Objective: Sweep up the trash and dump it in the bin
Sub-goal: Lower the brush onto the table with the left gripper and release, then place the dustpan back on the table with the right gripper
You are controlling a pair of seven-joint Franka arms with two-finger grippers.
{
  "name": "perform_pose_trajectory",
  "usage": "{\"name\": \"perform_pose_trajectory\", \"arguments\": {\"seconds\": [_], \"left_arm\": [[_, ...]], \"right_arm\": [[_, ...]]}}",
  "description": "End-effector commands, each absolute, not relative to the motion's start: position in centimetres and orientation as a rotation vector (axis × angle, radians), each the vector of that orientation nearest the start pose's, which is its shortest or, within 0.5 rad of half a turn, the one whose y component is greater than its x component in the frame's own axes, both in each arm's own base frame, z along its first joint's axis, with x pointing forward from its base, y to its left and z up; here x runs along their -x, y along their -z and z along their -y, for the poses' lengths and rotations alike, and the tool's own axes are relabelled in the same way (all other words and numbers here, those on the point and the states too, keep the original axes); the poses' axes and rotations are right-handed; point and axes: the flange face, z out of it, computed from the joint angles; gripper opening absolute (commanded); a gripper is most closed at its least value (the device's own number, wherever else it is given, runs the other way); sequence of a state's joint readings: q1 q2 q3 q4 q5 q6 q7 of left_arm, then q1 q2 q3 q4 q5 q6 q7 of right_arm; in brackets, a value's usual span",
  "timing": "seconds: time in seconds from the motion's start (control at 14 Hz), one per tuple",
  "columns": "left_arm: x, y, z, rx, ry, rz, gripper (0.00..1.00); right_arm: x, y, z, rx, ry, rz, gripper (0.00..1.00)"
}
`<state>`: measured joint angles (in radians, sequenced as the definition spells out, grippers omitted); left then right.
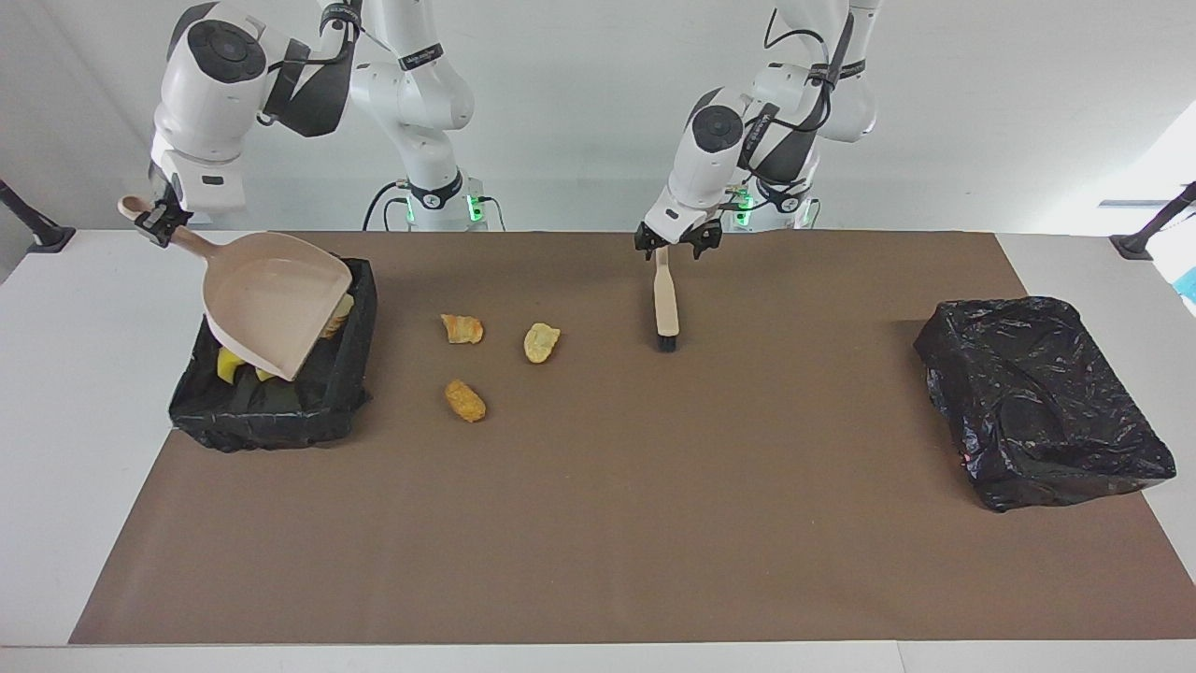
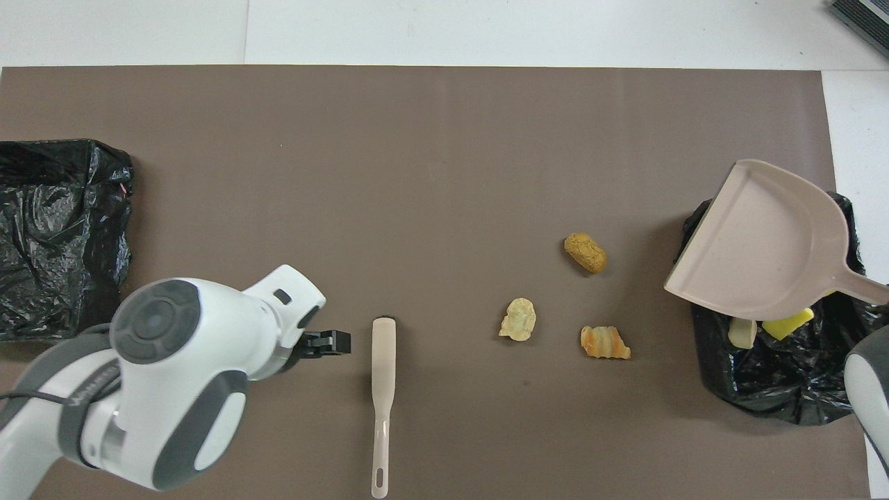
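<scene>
My right gripper (image 1: 155,222) is shut on the handle of the beige dustpan (image 1: 271,313), held tilted over the black-lined bin (image 1: 280,407) at the right arm's end of the table. The pan (image 2: 760,243) looks empty. Yellow sponge chunks (image 1: 227,366) (image 2: 788,323) and a tan piece (image 2: 742,332) lie in the bin (image 2: 764,375). Three tan-orange scraps (image 1: 462,328) (image 1: 541,342) (image 1: 465,400) lie on the mat beside the bin; they also show in the overhead view (image 2: 585,252) (image 2: 519,319) (image 2: 605,342). The brush (image 1: 664,301) (image 2: 382,389) lies flat on the mat. My left gripper (image 1: 677,239) (image 2: 332,342) is open in the air, off to the side of the brush.
A second black-bagged bin (image 1: 1042,402) (image 2: 59,236) stands at the left arm's end of the table. The brown mat (image 1: 598,523) covers the table between the bins.
</scene>
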<state>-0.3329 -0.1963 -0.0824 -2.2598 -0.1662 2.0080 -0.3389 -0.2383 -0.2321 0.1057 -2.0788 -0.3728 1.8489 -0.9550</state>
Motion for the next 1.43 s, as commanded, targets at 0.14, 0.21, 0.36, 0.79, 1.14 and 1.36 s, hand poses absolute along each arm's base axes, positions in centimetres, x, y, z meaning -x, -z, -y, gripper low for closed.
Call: {"name": "perform_pose_trajectory", "arguments": {"seconds": [0.14,0.21,0.36,0.79,1.14,1.36], "left_arm": [[-48.1,-46.8,9.6,3.235,-0.07,-0.186,1.0],[-48.7,-47.2,8.0,3.213,-0.053,-0.21,1.0],[-50.2,-49.6,6.3,3.159,-0.072,-0.244,1.0],[-54.0,-56.6,6.0,3.117,-0.13,-0.279,1.0],[-54.0,-56.6,6.1,3.119,-0.13,-0.269,1.0],[-54.1,-56.6,5.7,3.121,-0.127,-0.259,1.0]], "right_arm": [[-51.6,-51.6,1.5,3.168,-0.16,0.928,0.0],[-52.6,-51.6,-0.4,3.161,-0.125,0.837,0.0],[-54.4,-51.2,-3.4,3.154,-0.085,0.618,0.0],[-58.5,-47.9,-18.2,3.153,-0.059,0.151,0.0],[-59.7,-43.6,-31.5,3.1,-0.031,-0.039,0.0],[-59.8,-39.9,-38.6,3.099,-0.02,-0.085,0.0]]}}
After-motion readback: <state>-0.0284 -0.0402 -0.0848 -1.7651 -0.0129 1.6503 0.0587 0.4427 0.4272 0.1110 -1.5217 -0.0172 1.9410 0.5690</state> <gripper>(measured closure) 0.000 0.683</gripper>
